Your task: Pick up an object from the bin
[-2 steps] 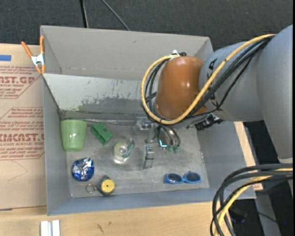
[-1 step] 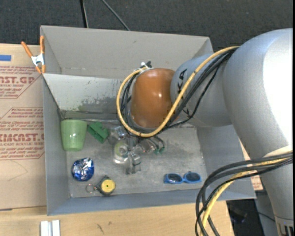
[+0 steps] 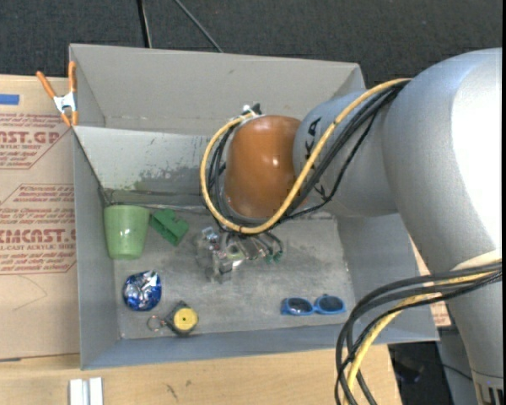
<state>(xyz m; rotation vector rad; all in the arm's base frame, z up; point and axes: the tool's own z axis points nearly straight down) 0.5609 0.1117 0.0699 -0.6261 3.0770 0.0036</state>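
Arm came in from the right side, orange cover (image 3: pixel 257 165) on the wrist, yellow cables (image 3: pixel 209 169) looped round it. Tool (image 3: pixel 222 258) was down low over the middle of the bin (image 3: pixel 236 78), at or just above the floor. Couldn't tell whether the tool was spread or pressed together; the metal parts blurred into one clump from this angle. Couldn't tell if anything was in it either.

Nearest thing: a green block (image 3: pixel 169 227), between the tool and the left wall, a bit toward the back.

Rest lay apart from the tool. Pale green cup (image 3: pixel 125 230) on its side against the left wall, just beside the block. Blue-and-white crumpled ball (image 3: pixel 141 290) near the front left corner. Small yellow round disc (image 3: pixel 184 318) with a ring, by the front wall. Blue sunglasses (image 3: pixel 312 305) near the front right corner.
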